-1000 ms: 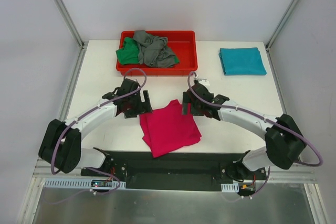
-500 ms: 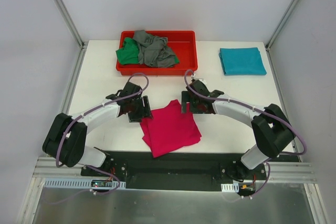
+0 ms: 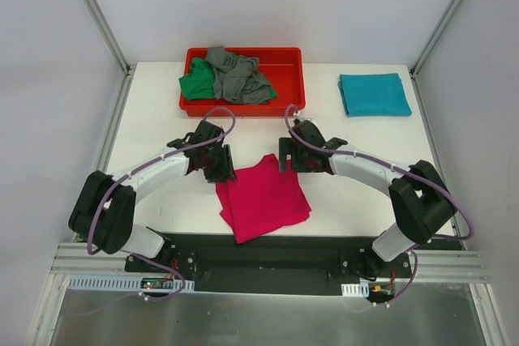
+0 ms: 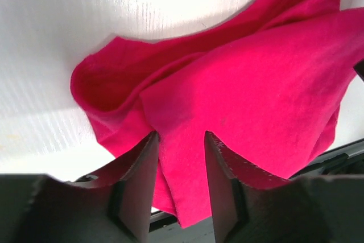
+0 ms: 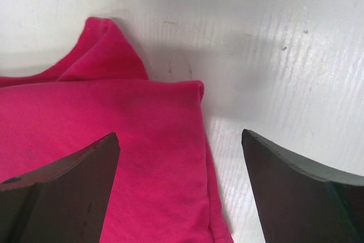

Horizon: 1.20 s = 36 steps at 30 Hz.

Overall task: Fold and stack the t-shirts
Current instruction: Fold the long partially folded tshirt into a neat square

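Top external view: the pink t-shirt (image 3: 263, 196) lies folded on the white table (image 3: 154, 119), near the front edge, between the two arms. It sits a bit crooked. The left gripper (image 3: 222, 169) is down at the shirt's far left corner. The right gripper (image 3: 284, 156) is down at its far right corner.

The teal t-shirt (image 3: 374, 94) lies folded flat at the far right of the table, well apart from the pink one. The red tray (image 3: 284, 66) sits at the far middle of the table. The green t-shirt (image 3: 196, 85) and the grey t-shirt (image 3: 237, 75) lie crumpled in it, touching each other. The green one hangs over the tray's left rim.

Left wrist view: the two fingers (image 4: 139, 186) stand close together with a narrow gap, and pink cloth fills that gap. Just past them, a loose fold of the shirt opens like a pocket. I cannot tell if the fingers pinch the cloth or only sit on it.

Right wrist view: the fingers (image 5: 62, 186) are wide apart and hold nothing. The shirt's corner lies on the table under the gap, and bare table shows by the other finger
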{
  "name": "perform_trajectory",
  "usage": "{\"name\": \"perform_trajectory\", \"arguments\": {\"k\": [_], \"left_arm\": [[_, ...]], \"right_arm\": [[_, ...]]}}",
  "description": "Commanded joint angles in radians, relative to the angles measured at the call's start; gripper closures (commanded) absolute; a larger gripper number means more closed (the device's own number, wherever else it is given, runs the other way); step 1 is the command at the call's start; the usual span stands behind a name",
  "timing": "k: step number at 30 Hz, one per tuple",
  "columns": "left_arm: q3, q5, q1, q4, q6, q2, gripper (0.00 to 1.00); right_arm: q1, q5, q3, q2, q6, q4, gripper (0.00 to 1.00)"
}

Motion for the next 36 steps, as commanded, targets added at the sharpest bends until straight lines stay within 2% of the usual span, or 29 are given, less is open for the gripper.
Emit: {"name": "perform_trajectory", "arguments": {"k": [1,7,11,13,16,17,19,24,29,33,36], "left_arm": [[0.060,0.029,-0.009,-0.013,0.026,0.077,0.69],[0.059,0.011,-0.010,-0.013,0.016,0.097,1.00],[0.039,-0.009,-0.010,-0.010,0.012,0.058,1.00],[0.029,-0.015,-0.010,-0.007,0.012,0.039,1.00],[0.020,-0.012,-0.010,-0.005,0.012,0.018,1.00],[0.016,-0.008,-0.010,-0.002,0.010,0.005,1.00],[0.005,0.008,-0.010,0.004,0.010,-0.027,1.00],[-0.049,0.084,-0.010,0.019,0.004,-0.178,1.00],[-0.128,0.106,-0.010,0.016,-0.019,-0.359,1.00],[-0.164,0.036,-0.010,-0.005,-0.057,-0.458,1.00],[-0.170,-0.020,-0.009,-0.030,-0.070,-0.475,1.00]], "right_arm": [[-0.012,-0.041,0.049,0.010,-0.028,0.047,0.13],[-0.024,-0.053,0.052,0.062,-0.060,0.089,0.26],[-0.030,-0.068,0.052,0.087,-0.092,0.136,0.37],[-0.032,-0.079,0.047,0.093,-0.106,0.165,0.45],[-0.030,-0.090,0.038,0.078,-0.124,0.192,0.75],[-0.029,-0.090,0.032,0.068,-0.127,0.195,0.88],[-0.029,-0.092,0.017,0.032,-0.141,0.195,0.98],[-0.024,-0.125,-0.045,-0.106,-0.150,0.173,1.00],[-0.016,-0.231,-0.063,-0.214,-0.164,0.152,0.99],[-0.015,-0.311,-0.028,-0.208,-0.172,0.147,1.00],[-0.013,-0.334,0.025,-0.147,-0.177,0.141,0.99]]}}
